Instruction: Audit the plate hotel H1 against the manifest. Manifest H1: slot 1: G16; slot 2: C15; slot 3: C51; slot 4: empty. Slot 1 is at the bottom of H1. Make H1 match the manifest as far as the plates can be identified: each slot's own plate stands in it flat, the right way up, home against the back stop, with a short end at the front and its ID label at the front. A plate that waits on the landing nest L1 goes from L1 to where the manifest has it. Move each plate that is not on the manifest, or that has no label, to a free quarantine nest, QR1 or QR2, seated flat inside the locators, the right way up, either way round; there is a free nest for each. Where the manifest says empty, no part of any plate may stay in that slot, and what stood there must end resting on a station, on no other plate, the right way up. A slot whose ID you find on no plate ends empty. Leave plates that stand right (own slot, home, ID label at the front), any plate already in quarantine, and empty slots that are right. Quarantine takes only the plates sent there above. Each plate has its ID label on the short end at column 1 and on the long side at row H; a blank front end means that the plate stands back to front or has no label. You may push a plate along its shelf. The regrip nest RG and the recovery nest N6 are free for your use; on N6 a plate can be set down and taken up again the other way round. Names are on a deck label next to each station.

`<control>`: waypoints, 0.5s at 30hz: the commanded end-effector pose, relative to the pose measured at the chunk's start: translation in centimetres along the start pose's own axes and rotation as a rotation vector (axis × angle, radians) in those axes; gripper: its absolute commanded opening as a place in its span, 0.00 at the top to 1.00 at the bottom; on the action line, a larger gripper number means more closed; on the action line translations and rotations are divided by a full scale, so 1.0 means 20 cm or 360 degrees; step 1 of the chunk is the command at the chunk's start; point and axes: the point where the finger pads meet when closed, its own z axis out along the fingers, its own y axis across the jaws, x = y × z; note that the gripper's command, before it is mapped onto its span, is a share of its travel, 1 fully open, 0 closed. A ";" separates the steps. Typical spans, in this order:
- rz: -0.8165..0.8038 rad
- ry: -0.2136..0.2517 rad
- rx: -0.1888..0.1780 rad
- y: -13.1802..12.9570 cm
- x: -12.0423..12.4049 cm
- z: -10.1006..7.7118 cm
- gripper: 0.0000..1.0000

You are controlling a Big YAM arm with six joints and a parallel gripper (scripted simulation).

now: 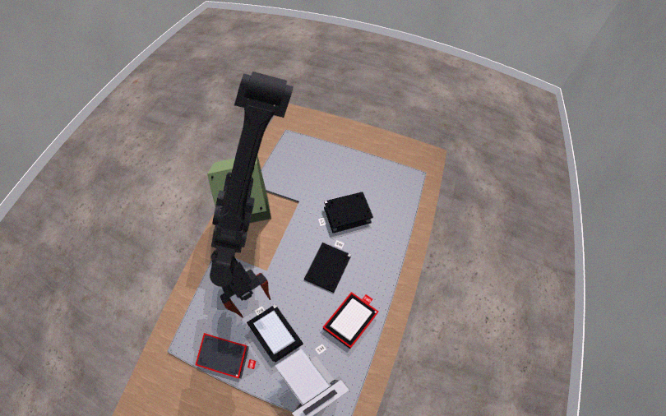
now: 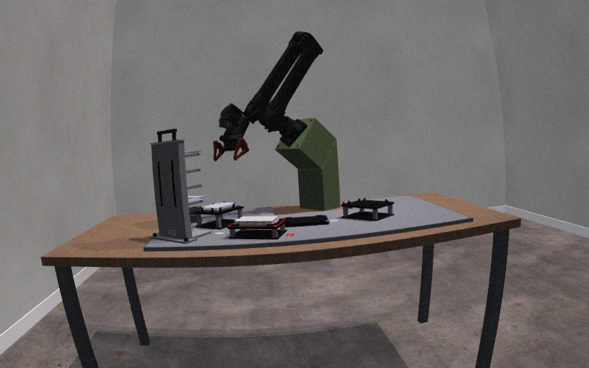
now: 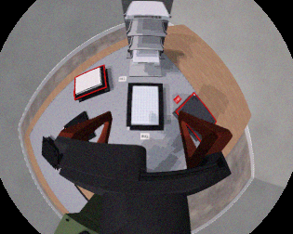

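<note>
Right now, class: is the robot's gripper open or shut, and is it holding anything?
Open and empty. The gripper hangs in the air with its red fingers spread wide and nothing between them, above the plate on its black-framed nest.

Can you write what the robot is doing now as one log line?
gripper: open, empty | position: above white plate on black nest | plate hotel: untouched
</note>
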 end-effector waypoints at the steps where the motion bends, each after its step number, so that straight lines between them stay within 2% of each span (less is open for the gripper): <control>1: -0.0197 -0.0048 -0.0064 0.03 -0.17 0.02 0.00; 15: -0.0567 0.0093 -0.0201 0.21 -0.25 0.06 0.00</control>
